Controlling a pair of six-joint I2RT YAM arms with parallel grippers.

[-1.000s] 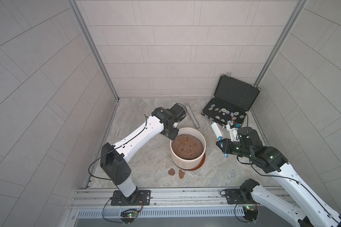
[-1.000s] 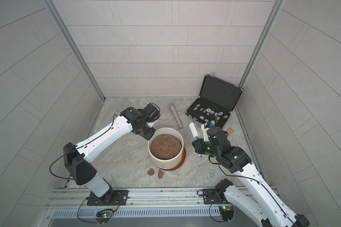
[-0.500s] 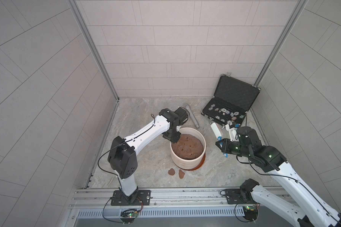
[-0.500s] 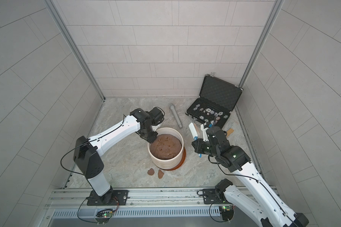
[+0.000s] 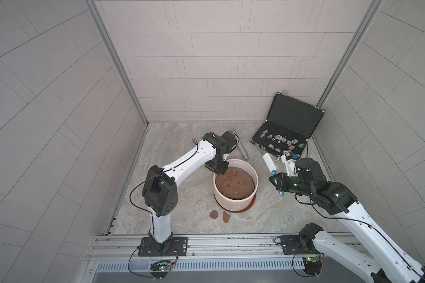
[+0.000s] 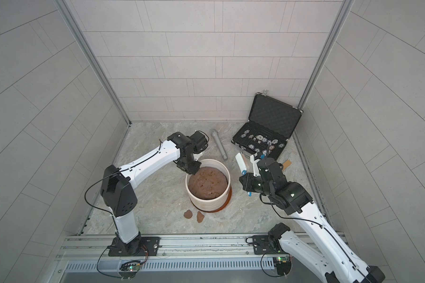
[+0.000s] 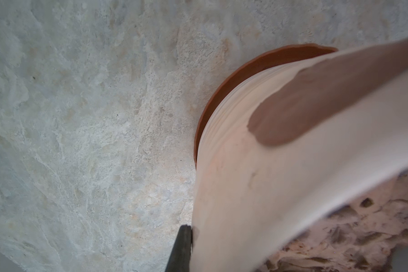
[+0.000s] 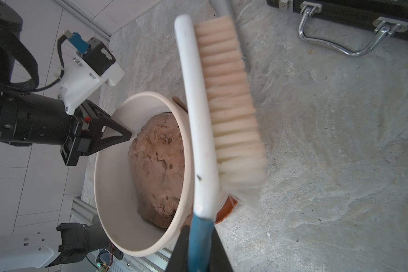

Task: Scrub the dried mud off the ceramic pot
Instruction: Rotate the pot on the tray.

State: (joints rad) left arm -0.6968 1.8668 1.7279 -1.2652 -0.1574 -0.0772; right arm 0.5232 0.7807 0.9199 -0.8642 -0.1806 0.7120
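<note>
Mid-floor stands the pot point(image 5: 231, 204), cream with faint ribs, on a brown saucer point(image 5: 252, 202) that shows along its right and near edge. A lumpy soil mound point(image 5: 234, 182) fills it almost to the rim.

The left gripper point(image 5: 219, 169) reaches in from the far left and is clamped on the pot's far-left rim. In the right wrist view its two black fingers point(image 8: 124, 137) meet in a point at the rim. In the left wrist view one finger point(image 7: 181, 247) lies against the outer wall, and the other is hidden behind the pot. That same view shows a flat reddish-brown mud patch point(image 7: 316, 106) on the pot's outer wall, above the ribbed band and the saucer.

Two mud blobs point(image 5: 213, 214) lie on the stone floor point(image 5: 172, 208) at the near side, just left of the pot's near edge. They sit close together without touching, and both are clear of the saucer.

Right of the pot, the right gripper point(image 5: 276, 182) is closed on the blue handle of a brush point(image 5: 269, 163). The white head points toward the far side and the bristles face right, away from the pot. The brush is near the pot but apart from it.

A black case point(image 5: 292, 118) stands open in the far right corner, lid upright, with round chips point(image 5: 284, 141) scattered in its tray. A grey cylinder point(image 6: 220, 147) lies on the floor beyond the pot, between the left arm's wrist and the case.
</note>
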